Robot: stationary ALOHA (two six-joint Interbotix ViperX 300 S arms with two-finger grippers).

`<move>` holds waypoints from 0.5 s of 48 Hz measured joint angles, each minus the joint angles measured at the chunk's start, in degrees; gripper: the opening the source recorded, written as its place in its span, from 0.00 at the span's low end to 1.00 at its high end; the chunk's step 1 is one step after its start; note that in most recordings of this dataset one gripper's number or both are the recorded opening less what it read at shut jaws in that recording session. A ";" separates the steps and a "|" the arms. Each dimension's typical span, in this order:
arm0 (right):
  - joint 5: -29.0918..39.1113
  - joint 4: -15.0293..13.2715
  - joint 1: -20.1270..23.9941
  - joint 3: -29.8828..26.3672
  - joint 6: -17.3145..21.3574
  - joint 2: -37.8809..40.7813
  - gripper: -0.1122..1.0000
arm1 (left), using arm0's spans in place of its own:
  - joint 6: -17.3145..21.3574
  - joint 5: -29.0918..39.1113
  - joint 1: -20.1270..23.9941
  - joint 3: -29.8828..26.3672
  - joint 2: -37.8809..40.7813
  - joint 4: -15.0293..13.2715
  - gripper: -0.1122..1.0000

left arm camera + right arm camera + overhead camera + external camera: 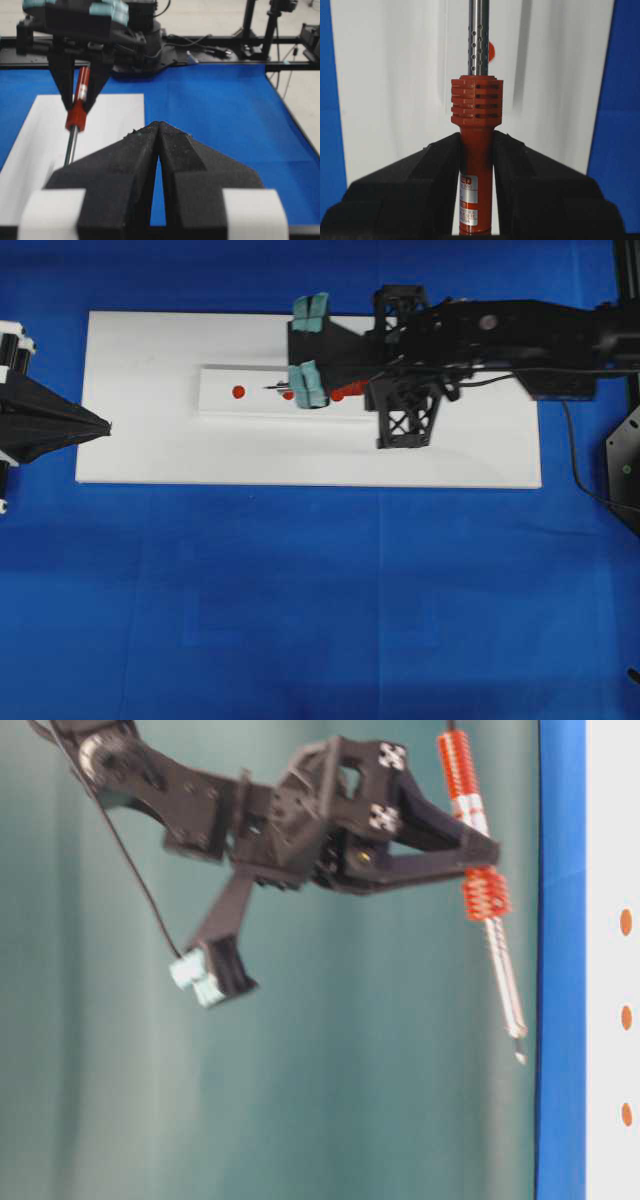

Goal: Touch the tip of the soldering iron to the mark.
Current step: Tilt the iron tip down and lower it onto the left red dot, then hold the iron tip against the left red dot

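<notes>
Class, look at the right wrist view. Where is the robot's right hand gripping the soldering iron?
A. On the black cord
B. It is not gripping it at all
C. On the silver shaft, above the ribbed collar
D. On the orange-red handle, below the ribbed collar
D: the right hand is shut on the orange-red handle of the soldering iron, with the ribbed collar and the silver shaft standing clear beyond its fingers.

Blue cloth [320, 600] covers whole tabletop, faint fold creases across it. Large white board [140, 440] lies flat on cloth, upper half of overhead view. Smaller raised white strip [215, 390] sits on board, near centre. Beyond cloth in left wrist view: black frame rails [280, 65], loose cables [200, 47] (blurry, hard to count), pale floor.
</notes>
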 measured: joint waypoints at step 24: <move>-3.87 0.09 -1.32 -3.60 0.00 8.61 0.16 | 0.00 0.00 -0.09 0.00 0.00 0.09 0.10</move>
